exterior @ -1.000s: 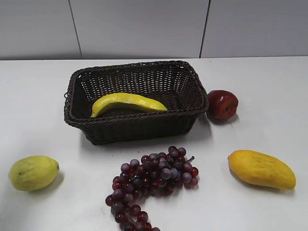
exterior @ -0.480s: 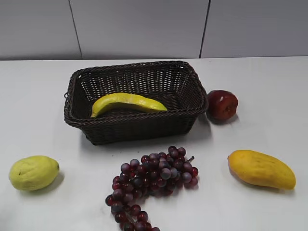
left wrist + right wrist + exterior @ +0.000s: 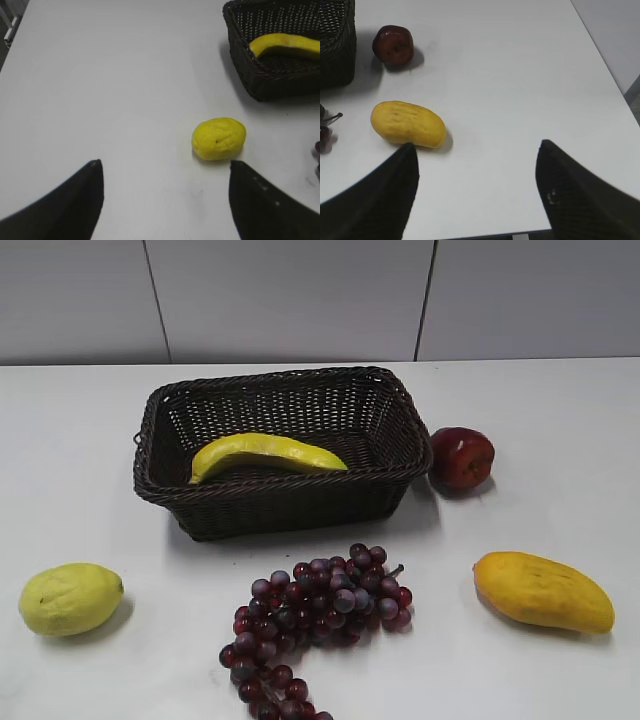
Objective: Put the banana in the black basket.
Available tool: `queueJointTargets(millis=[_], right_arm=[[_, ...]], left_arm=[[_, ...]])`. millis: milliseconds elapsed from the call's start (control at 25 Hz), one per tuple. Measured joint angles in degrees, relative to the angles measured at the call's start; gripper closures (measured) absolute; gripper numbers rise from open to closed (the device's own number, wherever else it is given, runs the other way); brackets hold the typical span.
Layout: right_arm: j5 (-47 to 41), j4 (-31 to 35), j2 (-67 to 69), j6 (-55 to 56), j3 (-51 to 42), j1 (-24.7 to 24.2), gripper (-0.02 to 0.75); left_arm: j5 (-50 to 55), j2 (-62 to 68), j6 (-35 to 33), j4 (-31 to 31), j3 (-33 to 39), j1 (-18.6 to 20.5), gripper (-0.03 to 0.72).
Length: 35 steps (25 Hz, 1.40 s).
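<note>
Banana (image 3: 267, 454) lies inside basket (image 3: 283, 502), leaning on front wall; unchanged across last second, so you may judge task complete. Around basket on tabletop (image 3: 560, 420): apple (image 3: 462, 457) just right, grapes (image 3: 315, 620) in front, lemon (image 3: 70, 598) and mango (image 3: 543, 591) well apart. Left end effector (image 3: 165, 200) and right end effector (image 3: 477, 192) both spread, empty, clear of everything.

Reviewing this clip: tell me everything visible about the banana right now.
The banana is long, slim and curved, yellow with a greenish tinge, tapering at both ends. It lies inside the black basket, lengthwise near the front wall, its right tip close to the rim. Its skin looks smooth and unmarked. No gripper touches it; only the basket does.
</note>
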<state>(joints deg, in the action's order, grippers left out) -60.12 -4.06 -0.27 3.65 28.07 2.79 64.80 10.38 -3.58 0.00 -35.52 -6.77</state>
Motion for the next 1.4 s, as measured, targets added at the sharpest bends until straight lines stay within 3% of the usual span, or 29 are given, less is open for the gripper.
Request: queueJointTargets(millis=[1400], right_arm=[[0.0, 0.0, 0.0, 0.0, 0.0, 0.0, 0.154]], left_arm=[[-4.3, -2.7, 0.0, -1.5, 6.5, 0.1, 0.188]])
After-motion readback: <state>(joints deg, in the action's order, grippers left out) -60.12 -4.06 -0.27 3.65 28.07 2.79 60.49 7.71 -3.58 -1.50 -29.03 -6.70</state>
